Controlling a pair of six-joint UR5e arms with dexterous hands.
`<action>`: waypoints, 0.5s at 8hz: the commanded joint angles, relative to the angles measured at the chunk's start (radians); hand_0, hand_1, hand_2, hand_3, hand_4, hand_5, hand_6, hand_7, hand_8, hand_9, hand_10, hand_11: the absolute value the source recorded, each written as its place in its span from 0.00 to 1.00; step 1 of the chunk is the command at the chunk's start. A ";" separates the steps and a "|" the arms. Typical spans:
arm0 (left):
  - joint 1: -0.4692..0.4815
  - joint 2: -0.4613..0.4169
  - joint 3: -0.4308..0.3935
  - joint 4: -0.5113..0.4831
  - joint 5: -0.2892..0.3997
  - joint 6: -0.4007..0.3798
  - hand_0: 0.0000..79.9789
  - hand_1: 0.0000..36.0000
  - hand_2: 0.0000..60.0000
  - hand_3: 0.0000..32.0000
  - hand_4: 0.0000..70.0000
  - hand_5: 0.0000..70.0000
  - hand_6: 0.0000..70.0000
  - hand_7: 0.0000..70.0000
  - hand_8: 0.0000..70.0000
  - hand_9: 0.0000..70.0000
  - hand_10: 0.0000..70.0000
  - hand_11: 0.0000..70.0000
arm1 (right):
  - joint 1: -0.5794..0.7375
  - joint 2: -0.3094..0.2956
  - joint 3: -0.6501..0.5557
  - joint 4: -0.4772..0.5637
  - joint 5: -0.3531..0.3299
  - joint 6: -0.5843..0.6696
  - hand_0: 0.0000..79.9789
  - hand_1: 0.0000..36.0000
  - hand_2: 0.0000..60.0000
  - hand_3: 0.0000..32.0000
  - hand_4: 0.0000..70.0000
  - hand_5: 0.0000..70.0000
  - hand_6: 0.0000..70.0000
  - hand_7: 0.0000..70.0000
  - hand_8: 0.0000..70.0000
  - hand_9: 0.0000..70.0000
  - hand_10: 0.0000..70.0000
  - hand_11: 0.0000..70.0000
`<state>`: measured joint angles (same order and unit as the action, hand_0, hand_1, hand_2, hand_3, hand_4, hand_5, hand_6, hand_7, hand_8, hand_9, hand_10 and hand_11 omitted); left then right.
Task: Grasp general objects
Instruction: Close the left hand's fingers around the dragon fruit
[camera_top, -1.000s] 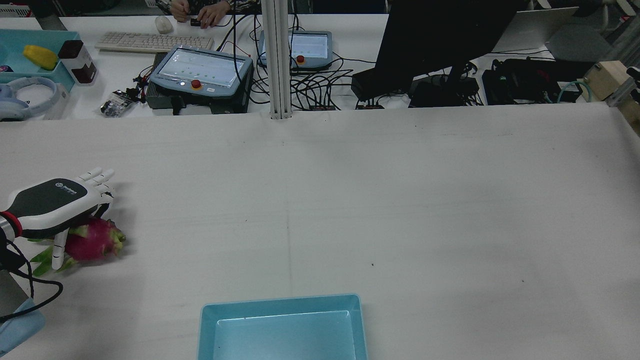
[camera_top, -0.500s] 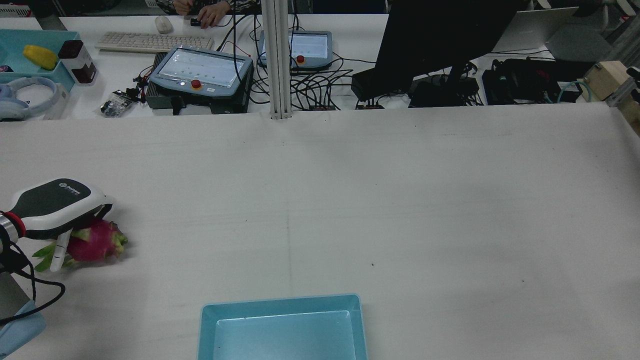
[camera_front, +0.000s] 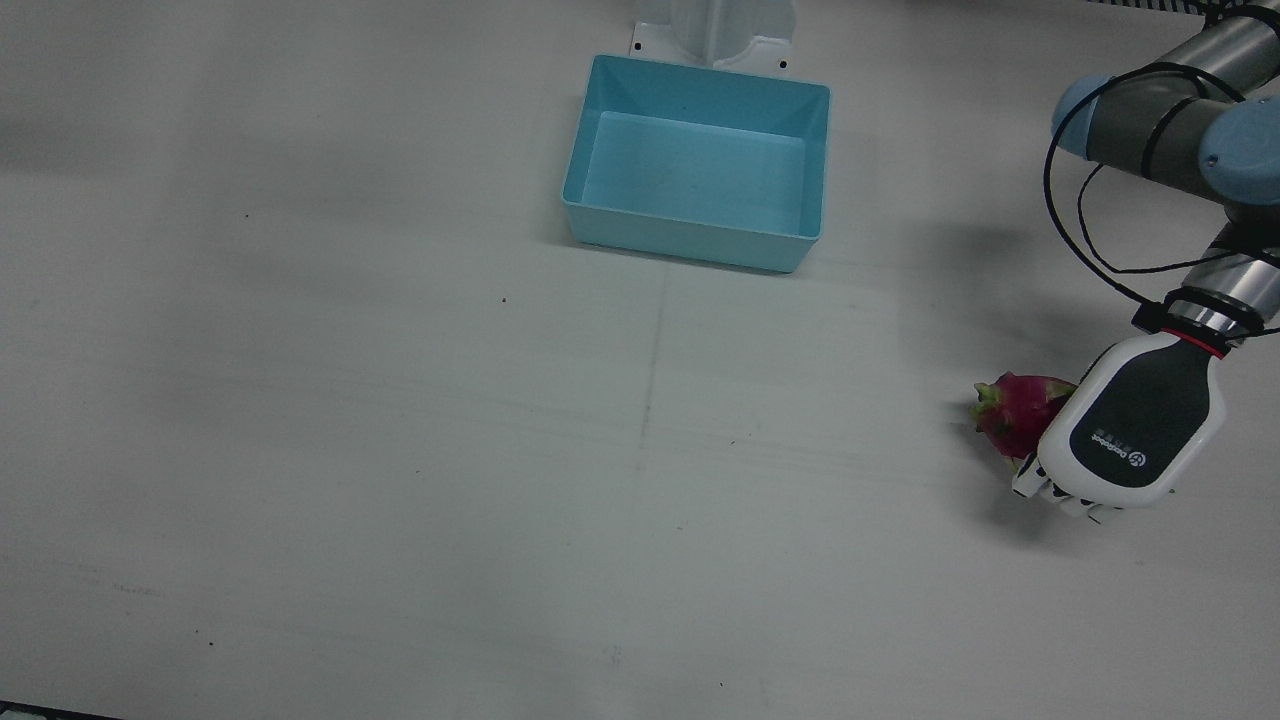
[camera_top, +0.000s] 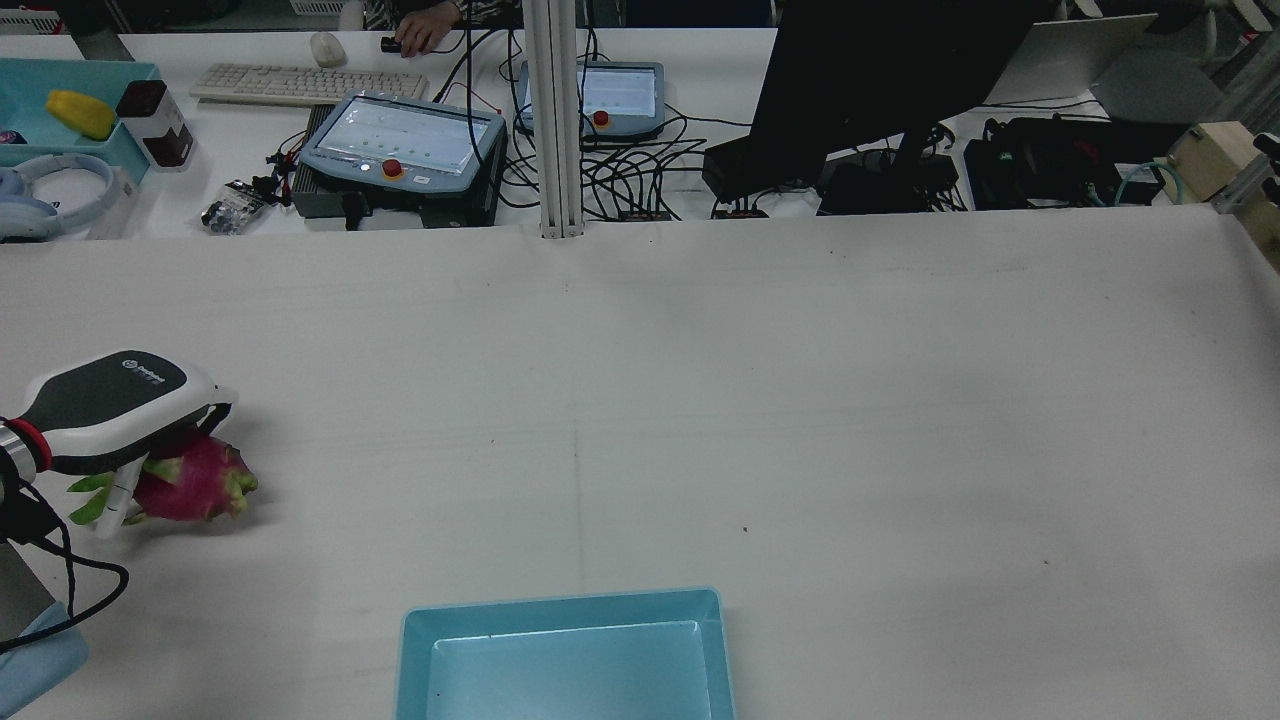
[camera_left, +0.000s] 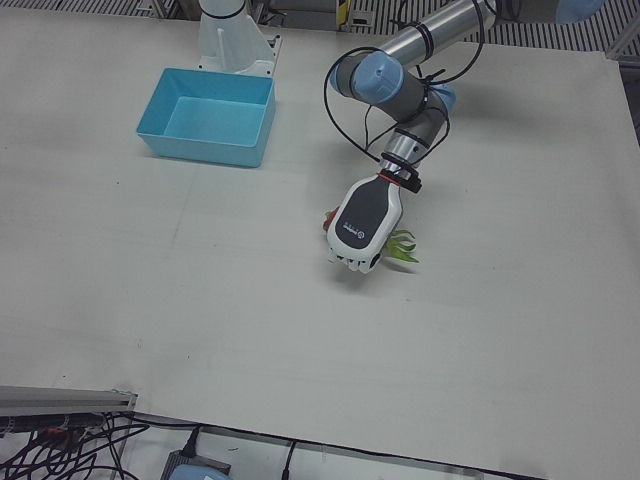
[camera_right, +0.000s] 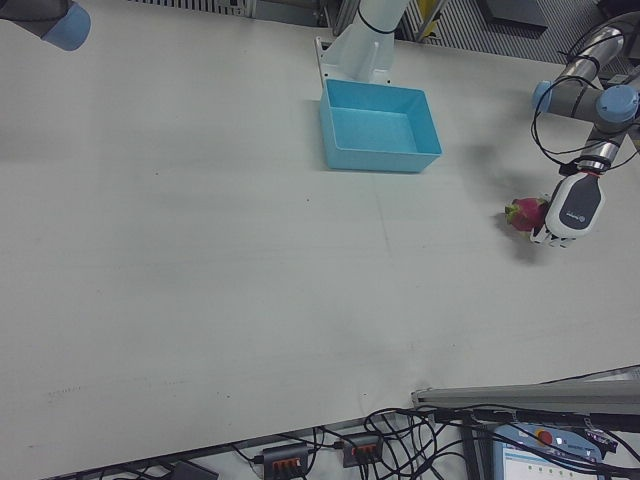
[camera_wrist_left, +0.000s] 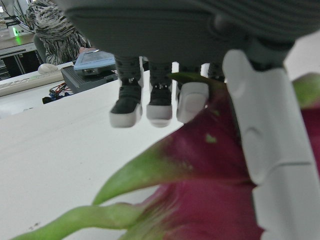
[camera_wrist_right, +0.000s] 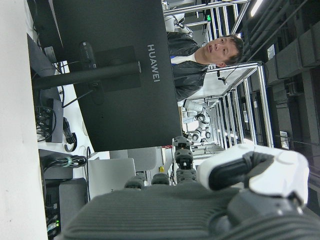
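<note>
**Left robot hand closed over a dragon fruit**

Magenta dragon fruit (camera_top: 190, 482) with green-tipped scales and long green leafy fronds, lying on the white tabletop (camera_top: 700, 400) directly under the left robot hand (camera_top: 110, 410). Long axis roughly level: rounded end poking out past the knuckles, fronds trailing back toward the wrist. Fingers (camera_wrist_left: 160, 102) curled down over the far side, thumb against the near side, apparently gripping. Small logo on the robot hand's dark back, unreadable. "HUAWEI" legible on the monitor (camera_wrist_right: 117, 75) behind the right robot hand (camera_wrist_right: 200, 205), which is open and empty.
</note>
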<state>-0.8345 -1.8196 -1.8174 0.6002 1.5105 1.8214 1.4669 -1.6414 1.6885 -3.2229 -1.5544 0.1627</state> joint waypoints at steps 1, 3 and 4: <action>-0.001 -0.029 -0.059 0.052 0.016 -0.052 0.61 0.99 1.00 0.00 0.58 1.00 1.00 1.00 0.81 1.00 0.73 1.00 | 0.000 0.000 0.000 0.000 0.000 0.000 0.00 0.00 0.00 0.00 0.00 0.00 0.00 0.00 0.00 0.00 0.00 0.00; -0.011 -0.040 -0.081 0.015 0.118 -0.152 0.58 1.00 1.00 0.00 0.60 1.00 1.00 1.00 0.84 1.00 0.81 1.00 | 0.000 0.000 -0.001 0.000 0.000 0.001 0.00 0.00 0.00 0.00 0.00 0.00 0.00 0.00 0.00 0.00 0.00 0.00; -0.017 -0.065 -0.095 0.000 0.195 -0.213 0.58 1.00 1.00 0.00 0.60 1.00 1.00 1.00 0.85 1.00 0.84 1.00 | 0.000 0.000 -0.001 0.000 -0.001 0.000 0.00 0.00 0.00 0.00 0.00 0.00 0.00 0.00 0.00 0.00 0.00 0.00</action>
<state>-0.8398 -1.8535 -1.8838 0.6325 1.5771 1.7221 1.4671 -1.6414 1.6883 -3.2229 -1.5547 0.1637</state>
